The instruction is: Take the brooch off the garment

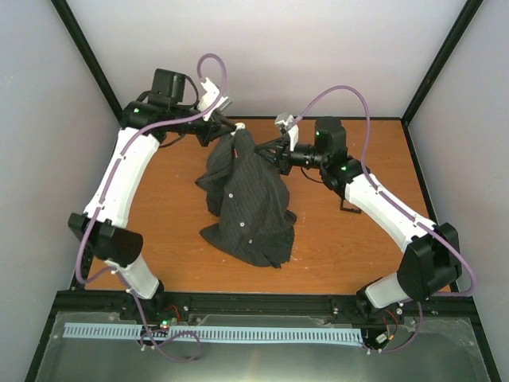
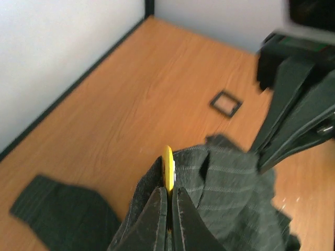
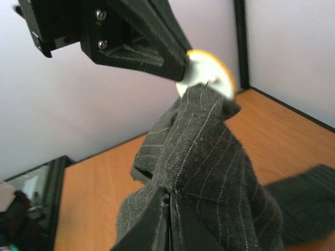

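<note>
The garment (image 1: 246,199), a dark pinstriped shirt, is lifted into a peak above the table at its top end. My left gripper (image 2: 169,191) is shut on the brooch (image 2: 167,166), a small yellow-gold disc seen edge-on that still sits against the cloth. In the right wrist view the brooch (image 3: 208,74) shows at the tip of the left fingers (image 3: 157,52), at the top of the fabric peak. My right gripper (image 3: 170,194) is shut on a fold of the shirt (image 3: 209,172) just below the brooch. In the top view the two grippers (image 1: 236,131) (image 1: 266,151) meet at the shirt's peak.
A small black square tray (image 2: 226,103) lies on the wooden table (image 1: 159,215), right of the shirt (image 1: 348,207). The shirt's lower part spreads over the table's middle. Black frame posts and pale walls bound the table at the back and sides.
</note>
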Robot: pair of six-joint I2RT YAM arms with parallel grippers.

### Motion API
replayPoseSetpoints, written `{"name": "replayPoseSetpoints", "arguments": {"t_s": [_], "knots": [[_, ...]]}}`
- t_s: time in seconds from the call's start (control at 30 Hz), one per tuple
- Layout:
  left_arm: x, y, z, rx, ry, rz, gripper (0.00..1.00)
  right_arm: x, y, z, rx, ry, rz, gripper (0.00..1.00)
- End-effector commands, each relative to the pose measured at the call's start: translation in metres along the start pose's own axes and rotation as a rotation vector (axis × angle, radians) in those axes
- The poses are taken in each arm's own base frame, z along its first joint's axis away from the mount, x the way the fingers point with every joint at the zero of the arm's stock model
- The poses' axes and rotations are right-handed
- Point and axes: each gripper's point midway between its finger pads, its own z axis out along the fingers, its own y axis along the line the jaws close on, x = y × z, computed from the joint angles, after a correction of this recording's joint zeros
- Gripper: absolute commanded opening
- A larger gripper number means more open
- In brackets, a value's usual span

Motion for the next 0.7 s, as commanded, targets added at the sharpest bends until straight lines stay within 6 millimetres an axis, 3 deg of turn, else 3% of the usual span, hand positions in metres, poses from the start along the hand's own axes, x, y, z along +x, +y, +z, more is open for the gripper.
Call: {"name": "replayPoseSetpoints", "arguments": {"t_s": [0.0, 0.1, 0.2, 0.27, 0.47, 0.67], "knots": [[0.061, 0.018, 0.01, -0.054, 0.315, -0.008, 0.01, 0.007, -0.033, -0.006, 0.208, 0.052, -0.069, 0.07], [0.086, 0.038, 0.018, -0.114, 0.417, -0.006, 0.01, 0.011, -0.035, -0.007, 0.222, 0.046, -0.114, 0.3], [0.082, 0.024, 0.02, -0.051, 0.394, 0.065, 0.01, 0.015, -0.008, -0.001, 0.049, 0.026, -0.201, 0.48], [0.08, 0.007, 0.024, 0.005, 0.381, 0.133, 0.01, 0.017, 0.006, 0.001, -0.048, 0.01, -0.281, 0.55], [0.083, -0.037, 0.032, 0.115, 0.381, 0.234, 0.01, 0.031, 0.02, 0.01, -0.231, 0.097, -0.383, 0.52], [0.08, -0.047, 0.033, 0.136, 0.372, 0.254, 0.01, 0.032, 0.032, 0.01, -0.311, 0.126, -0.422, 0.47]]}}
